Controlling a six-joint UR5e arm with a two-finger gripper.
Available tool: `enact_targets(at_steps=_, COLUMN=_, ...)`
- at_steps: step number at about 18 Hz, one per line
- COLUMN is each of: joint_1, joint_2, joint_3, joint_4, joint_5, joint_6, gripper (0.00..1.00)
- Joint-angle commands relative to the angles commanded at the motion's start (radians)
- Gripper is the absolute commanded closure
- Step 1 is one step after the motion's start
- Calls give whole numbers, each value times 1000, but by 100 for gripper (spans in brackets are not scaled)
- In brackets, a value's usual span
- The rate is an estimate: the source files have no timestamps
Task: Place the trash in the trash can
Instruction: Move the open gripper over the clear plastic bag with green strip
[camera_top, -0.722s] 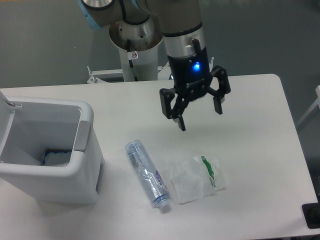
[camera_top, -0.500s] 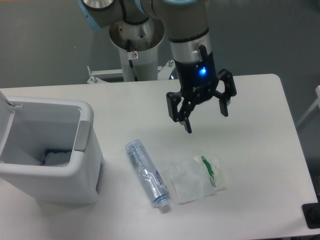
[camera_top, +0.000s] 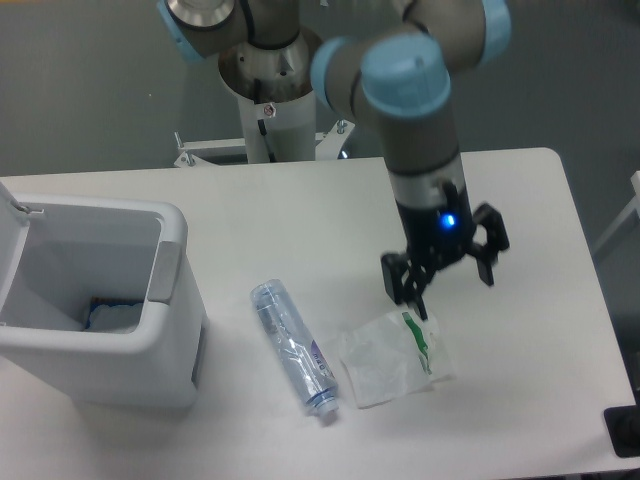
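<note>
The wrapper lies flat on the table, a crinkled clear-white plastic sheet, roughly square, with a green strip along its 3 o'clock edge. The bottle lies on its side just at 9 o'clock of the wrapper, crushed clear plastic with a bluish label, its length running from 11 o'clock to 5 o'clock; whether it touches the wrapper cannot be told. The can stands at the table's 9 o'clock edge, well apart from both: boxy white plastic, rounded corners, a grey side panel, lid raised at its far left, with something pale blue visible inside. The gripper hangs at 1 o'clock of the wrapper, black, with a blue light lit on its body, fingers spread and holding nothing; the fingertips are still high above the table.
</note>
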Motion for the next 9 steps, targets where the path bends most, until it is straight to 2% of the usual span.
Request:
enact_targets(at_steps=3, joint_1=6, joint_2=-28, joint_3=-18, joint_4=-5, joint_5=2, joint_6=76, gripper=0)
enact_targets(at_steps=7, joint_1=25, joint_2=-49, joint_3=-107, joint_4=-3, joint_5=-6, joint_6=257, gripper=0)
enact_targets(at_steps=9, joint_1=32, joint_2=-69, joint_3=-132, joint_4=-5, joint_5=-21, joint_6=275, gripper=0)
